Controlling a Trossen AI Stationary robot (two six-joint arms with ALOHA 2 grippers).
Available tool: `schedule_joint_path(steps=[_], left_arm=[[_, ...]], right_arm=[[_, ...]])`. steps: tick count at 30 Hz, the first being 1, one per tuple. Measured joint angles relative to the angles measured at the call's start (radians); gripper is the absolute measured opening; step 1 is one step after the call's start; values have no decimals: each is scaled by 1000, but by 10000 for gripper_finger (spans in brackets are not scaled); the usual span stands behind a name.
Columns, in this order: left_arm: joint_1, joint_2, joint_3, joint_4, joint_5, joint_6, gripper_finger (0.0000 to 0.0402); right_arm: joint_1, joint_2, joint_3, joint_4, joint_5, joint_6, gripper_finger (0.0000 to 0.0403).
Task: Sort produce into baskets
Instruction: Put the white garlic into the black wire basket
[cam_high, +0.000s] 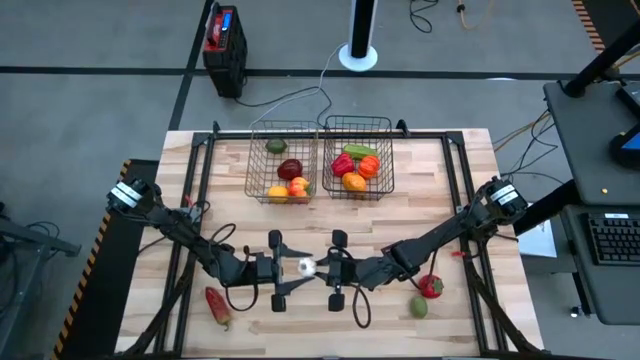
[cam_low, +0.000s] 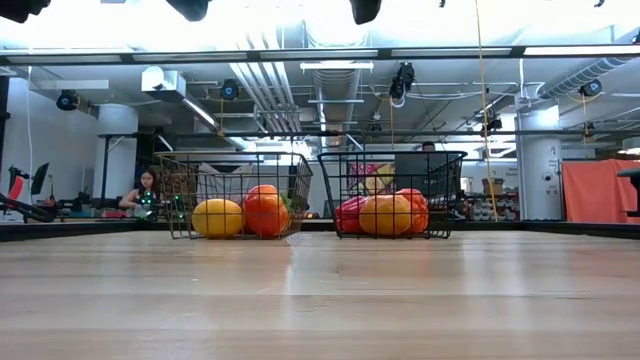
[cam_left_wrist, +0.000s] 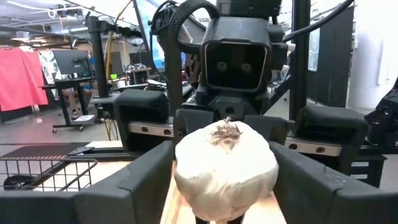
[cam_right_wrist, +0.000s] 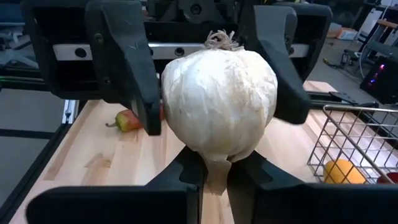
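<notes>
The garlic (cam_high: 306, 266) hangs in mid-air above the table's near middle, between the left gripper (cam_high: 283, 267) and the right gripper (cam_high: 330, 267), which face each other. In the right wrist view the right fingers pinch it at its base; the left fingers (cam_left_wrist: 140, 177) flank it with small gaps and seem to be opening. This looks like a handover, and the risk is timing: if the left lets go before the right grips firmly, the round bulb drops and rolls. Both baskets (cam_high: 283, 160) sit at the far edge, side by side, part filled. A pepper (cam_high: 430, 286) waits on the table
</notes>
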Motion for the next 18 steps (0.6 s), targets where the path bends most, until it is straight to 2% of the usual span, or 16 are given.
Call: schedule_joint_path(steps=[6, 15, 18], left_arm=[[-4, -6, 0, -9, -25, 12, 268], [-62, -58, -2, -45, -231, 131, 280], [-90, -91, -2, -69, -272, 152, 281]], right_arm=[[-2, -2, 0, -54, 12, 33, 49], [-2, -31, 0, -271, 135, 156, 46], [-4, -48, 0, -373, 187, 214, 47]])
